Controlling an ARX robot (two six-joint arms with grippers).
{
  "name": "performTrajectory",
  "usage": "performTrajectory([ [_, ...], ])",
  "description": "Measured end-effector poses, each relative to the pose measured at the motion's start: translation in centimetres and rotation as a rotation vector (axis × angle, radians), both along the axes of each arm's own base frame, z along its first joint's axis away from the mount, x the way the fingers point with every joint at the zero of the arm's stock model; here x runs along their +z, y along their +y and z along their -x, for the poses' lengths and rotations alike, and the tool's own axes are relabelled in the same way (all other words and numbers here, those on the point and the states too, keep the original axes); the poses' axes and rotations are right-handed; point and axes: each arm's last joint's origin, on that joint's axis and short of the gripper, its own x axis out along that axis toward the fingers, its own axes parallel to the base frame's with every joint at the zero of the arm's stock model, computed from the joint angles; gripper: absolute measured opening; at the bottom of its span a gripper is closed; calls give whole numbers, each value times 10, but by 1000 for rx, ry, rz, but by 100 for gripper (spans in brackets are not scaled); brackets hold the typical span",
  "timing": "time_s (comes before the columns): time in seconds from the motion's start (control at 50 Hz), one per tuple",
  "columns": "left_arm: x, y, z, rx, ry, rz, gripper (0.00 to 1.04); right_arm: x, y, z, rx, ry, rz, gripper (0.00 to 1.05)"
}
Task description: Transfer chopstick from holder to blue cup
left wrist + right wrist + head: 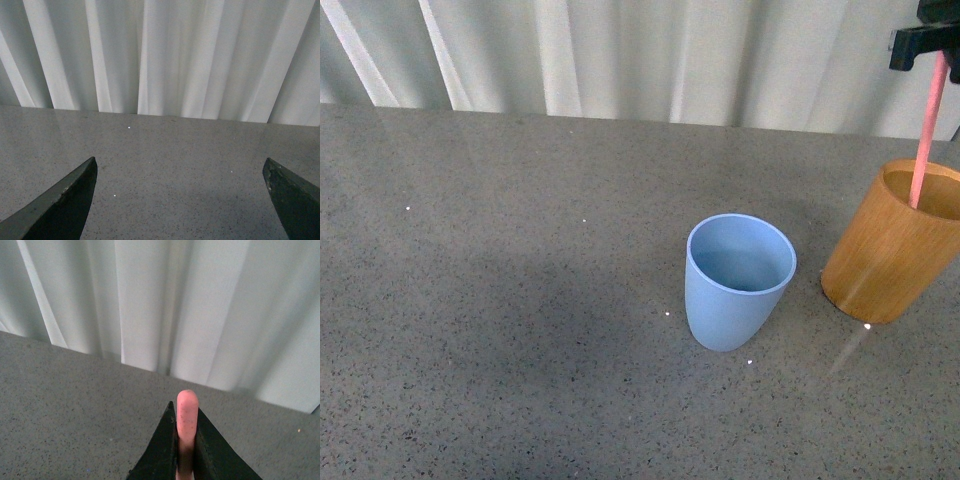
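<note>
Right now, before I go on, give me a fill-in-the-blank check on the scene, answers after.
The right gripper is shut on the top of the ____.
That stick's lower end sits inside the ____.
The blue cup is ____ inside.
The left gripper is ____, nothing between its fingers.
Missing words: chopstick; holder; empty; open.

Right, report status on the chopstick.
Right gripper shut on chopstick, tip in holder. Left gripper open, empty. Blue cup upright beside holder, nothing between.
</note>
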Motion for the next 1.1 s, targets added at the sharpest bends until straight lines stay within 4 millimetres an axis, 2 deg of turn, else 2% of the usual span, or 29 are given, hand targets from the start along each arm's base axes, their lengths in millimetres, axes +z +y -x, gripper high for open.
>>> performTrajectory([
  [0.3,0,0,0,0,0,0,98,45,17,21,43,-178,74,3],
  [0.5,0,0,0,0,0,0,98,80,31,33,78,-254,25,3],
  [0.641,0,0,0,0,0,0,98,99,52,43,156,-294,-42,3],
  [0.761,0,0,0,0,0,0,98,93,70,42,210,-255,-94,3],
  [0.881,0,0,0,0,0,0,98,74,86,34,212,-191,-115,3],
  [1.101,0,0,0,0,0,0,98,67,98,36,237,-175,-138,3],
])
